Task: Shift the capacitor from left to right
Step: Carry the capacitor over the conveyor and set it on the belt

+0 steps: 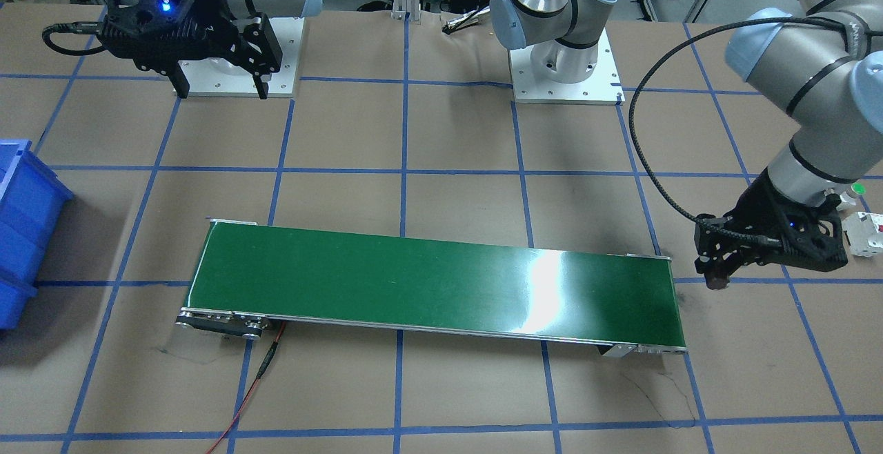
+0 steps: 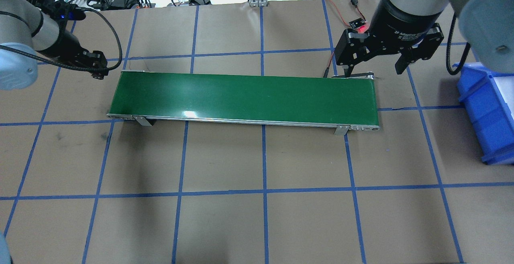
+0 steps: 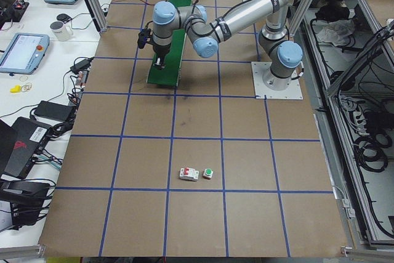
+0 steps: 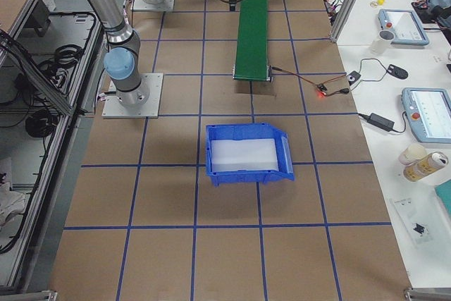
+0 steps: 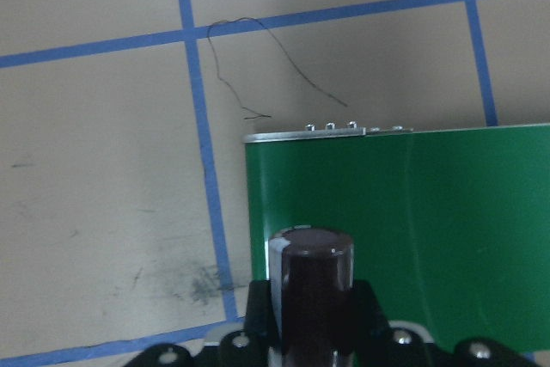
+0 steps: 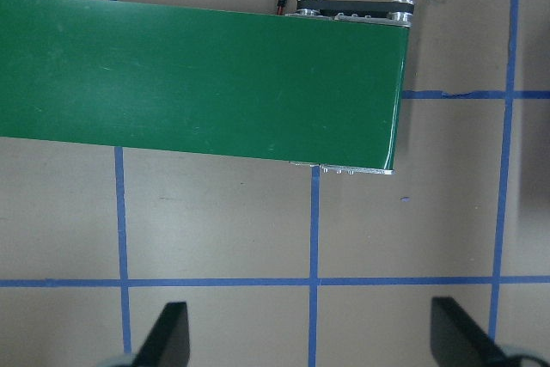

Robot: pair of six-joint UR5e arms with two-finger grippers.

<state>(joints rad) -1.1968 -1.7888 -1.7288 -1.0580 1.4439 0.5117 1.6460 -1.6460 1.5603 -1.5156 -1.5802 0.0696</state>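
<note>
Brown surface w/ blue tape grid, work bench alongside. Taken from the L end, nearest first.

Green-capped white part and red-marked white part lie side by side, well off the green belt's L end. Not part of the job, prob. just parked there.

Next is the left pincer, clamped on the capacitor, right at the belt's L end. Can't tell if it's over the green or just off it. The capacitor sits crosswise in the grip, axis square to the pincer, one end poking out to the side. That's prob. so it can be laid on its side on the belt. Step in hand looks like carry-to-belt, so task is early.

The belt prob. serves as the link btwn the arms, as each one sits at its own end.

At the belt's R end the right pincer hangs above, fingers wide apart, holding nothing. Reads as posted for pickup.

Farthest, beyond the R end, is the blue bin, likely the drop spot.
</note>
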